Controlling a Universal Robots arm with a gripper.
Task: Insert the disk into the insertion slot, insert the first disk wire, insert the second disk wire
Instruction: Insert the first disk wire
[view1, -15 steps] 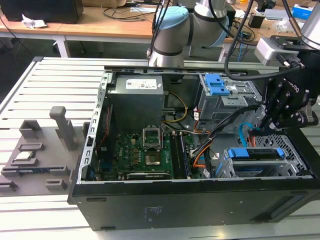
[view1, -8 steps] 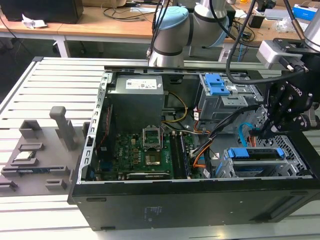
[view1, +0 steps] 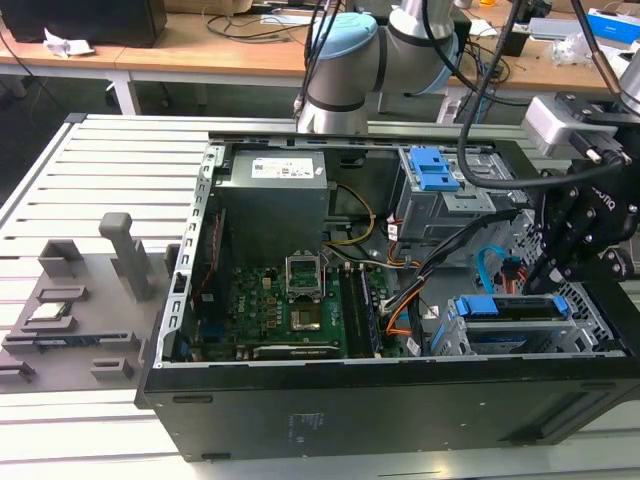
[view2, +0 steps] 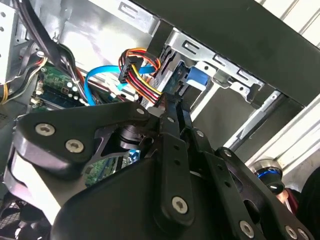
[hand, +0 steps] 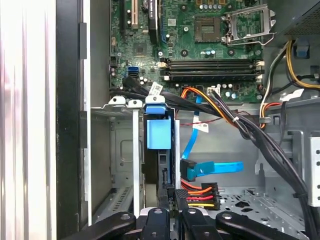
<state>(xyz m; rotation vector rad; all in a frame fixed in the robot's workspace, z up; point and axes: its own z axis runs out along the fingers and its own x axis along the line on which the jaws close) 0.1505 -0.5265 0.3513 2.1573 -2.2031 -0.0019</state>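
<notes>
The disk (view1: 510, 312), in its blue carrier (hand: 159, 131), sits inside the grey insertion slot (view1: 452, 335) at the case's front corner, on the exterior view's right. My gripper (view1: 555, 268) hangs right behind it. In both wrist views the fingers (hand: 161, 216) are closed on the black connector of a disk wire with red, orange and yellow strands (hand: 199, 192), held at the disk's rear edge. That wire loops upward (view2: 142, 75) from the gripper (view2: 167, 102). A second disk wire, flat and bright blue (hand: 210, 169), lies loose beside it with its connector unplugged.
A taller grey bay with a blue latch (view1: 435, 168) stands behind the slot. The motherboard (view1: 290, 300) and power supply (view1: 275, 185) take up the case's left half in the exterior view. Thick black cable bundles (hand: 250, 130) cross beside the slot. Grey fixtures (view1: 70, 300) sit on the slatted table.
</notes>
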